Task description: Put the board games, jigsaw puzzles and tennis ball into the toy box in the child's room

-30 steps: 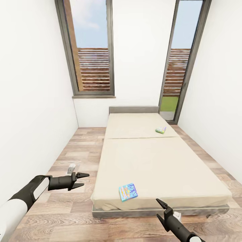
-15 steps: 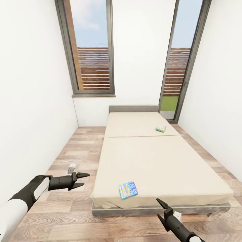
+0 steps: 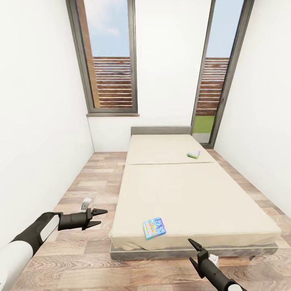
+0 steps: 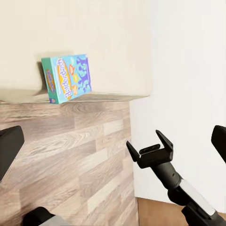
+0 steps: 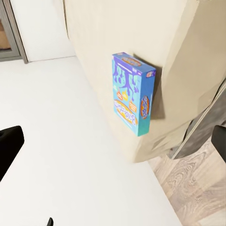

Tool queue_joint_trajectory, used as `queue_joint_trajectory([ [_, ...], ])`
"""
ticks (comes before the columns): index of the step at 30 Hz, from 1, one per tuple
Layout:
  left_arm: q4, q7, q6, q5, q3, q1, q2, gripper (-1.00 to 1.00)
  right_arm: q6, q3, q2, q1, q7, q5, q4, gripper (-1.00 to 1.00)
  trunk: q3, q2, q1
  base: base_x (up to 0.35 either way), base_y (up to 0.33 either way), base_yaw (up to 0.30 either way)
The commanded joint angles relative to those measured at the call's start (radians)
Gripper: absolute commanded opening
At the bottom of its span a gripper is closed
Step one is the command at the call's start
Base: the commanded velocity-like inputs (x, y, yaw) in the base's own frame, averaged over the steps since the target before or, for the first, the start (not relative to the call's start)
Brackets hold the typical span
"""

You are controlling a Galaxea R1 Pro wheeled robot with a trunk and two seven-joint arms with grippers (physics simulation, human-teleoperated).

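Two board games lie on the bed [image 3: 182, 190]. The mostly blue one [image 3: 154, 228] [image 4: 68, 77] [image 5: 132, 92] rests near the foot edge. The green-bordered one [image 3: 193, 154] is far up on the right, near the headboard. My left gripper [image 3: 103, 216] hovers open over the floor, left of the bed's foot corner. Just below the foot of the bed, right of the blue game, my right gripper [image 3: 190, 249] [image 4: 150, 150] is open and holds nothing. The table, toy box, jigsaw puzzles and tennis ball are out of view.
White walls [image 3: 36, 121] close in on both sides. A strip of wood-plank floor [image 3: 93, 178] runs along the bed's left side, and a narrower one along its right. A tall window [image 3: 109, 60] and a glass door [image 3: 214, 81] stand behind the headboard.
The whole view has shifted slightly, so the bed's foot and the blue game sit a little higher in the picture. Both grippers keep the same open pose.
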Motion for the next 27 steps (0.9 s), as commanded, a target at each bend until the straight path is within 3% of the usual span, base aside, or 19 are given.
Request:
queue_joint_trajectory([
  [1, 0.0, -0.002, -0.004, 0.006, -0.005, 0.0, 0.002, 1.0, 0.007, -0.005, 0.001, -0.001, 0.0, -0.003, 0.0, 1.0, -0.001, -0.001, 0.0, 0.026, 0.0, 0.0],
  [8, 0.001, -0.005, -0.044, 0.009, -0.002, 0.004, 0.008, 1.0, 0.007, -0.005, 0.003, -0.001, 0.0, -0.003, 0.0, 1.0, -0.001, -0.001, 0.0, 0.157, 0.038, 0.0],
  [27, 0.001, -0.006, -0.051, 0.009, -0.001, 0.005, 0.009, 1.0, 0.005, -0.005, 0.003, -0.001, 0.0, -0.002, 0.0, 1.0, -0.001, -0.001, 0.0, 0.073, 0.034, 0.0],
])
